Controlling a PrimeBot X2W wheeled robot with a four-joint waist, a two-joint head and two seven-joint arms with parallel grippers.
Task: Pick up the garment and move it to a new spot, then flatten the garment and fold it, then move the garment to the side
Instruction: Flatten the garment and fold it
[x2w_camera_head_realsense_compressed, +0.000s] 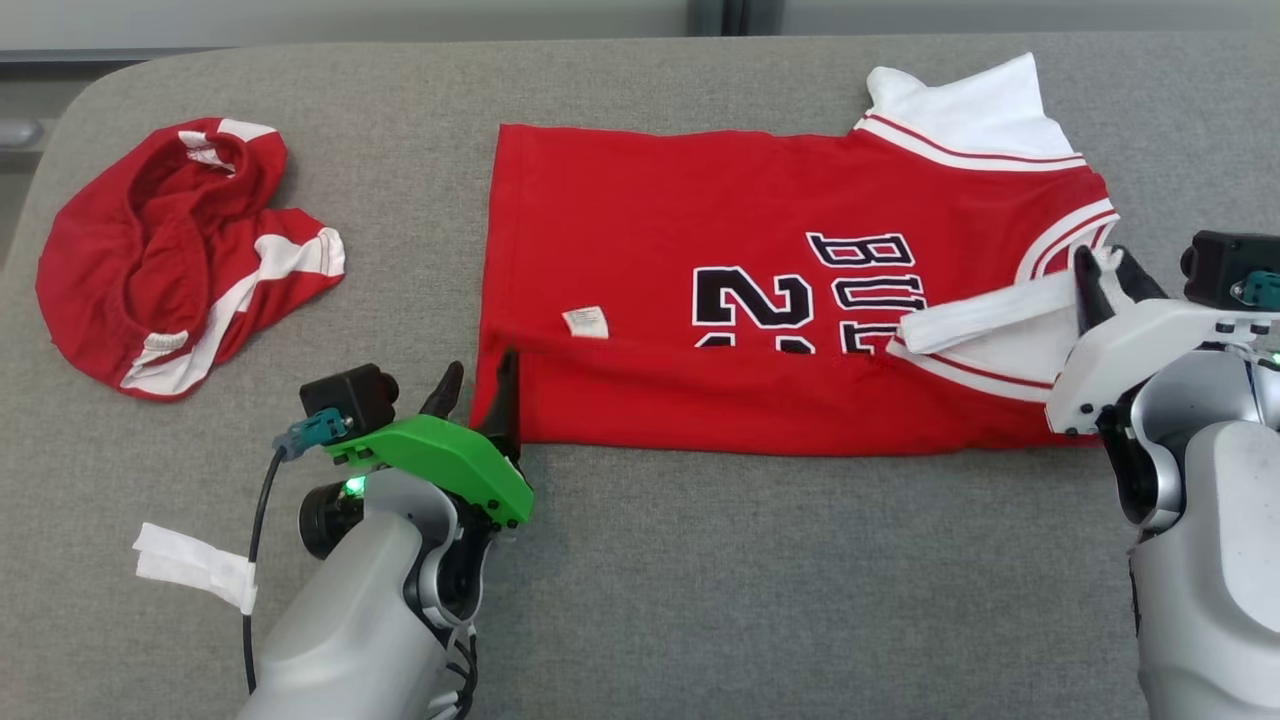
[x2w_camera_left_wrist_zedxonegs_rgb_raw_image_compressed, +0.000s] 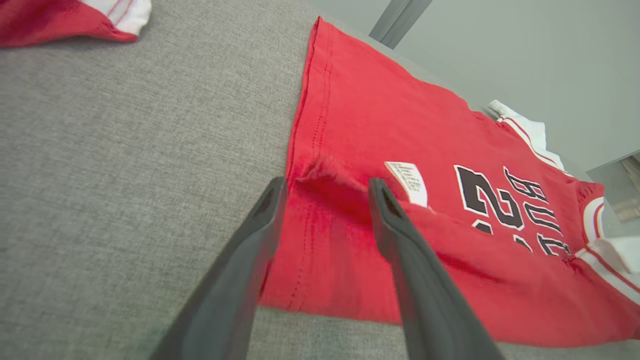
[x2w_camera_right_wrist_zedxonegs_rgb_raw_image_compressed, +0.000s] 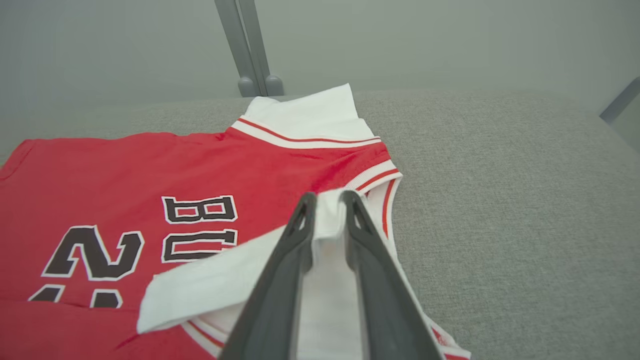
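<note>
Counter, grey and cloth-covered, carries everything shown; its near edge and right end are cut off by the head view.

Jersey, red with white trim, lies flat at centre right, collar end toward the robot's right. Its near long edge is turned up over the front, judged to be the first lengthwise fold. That flap covers the lower half of the black number and lettering, so neither can be read whole.

Second red-and-white garment sits crumpled at far left, well apart from the jersey; what kind of garment it is cannot be told.

Left pincer stands at the hem corner of the flap with its jaws wide apart. They straddle a small pucker of red cloth without pinching it, a pose that suits letting the folded edge go.

Right pincer is at the armhole end, jaws only narrowly parted, with the white sleeve lying between them and drawn across the chest. Whether the cloth is pinched or merely rests in the gap cannot be told. The right forearm runs out of frame.

White strip, perhaps tape, lies near the left forearm, and its purpose is unclear.

Care label sits just above the fold line; its print is too small to read.
</note>
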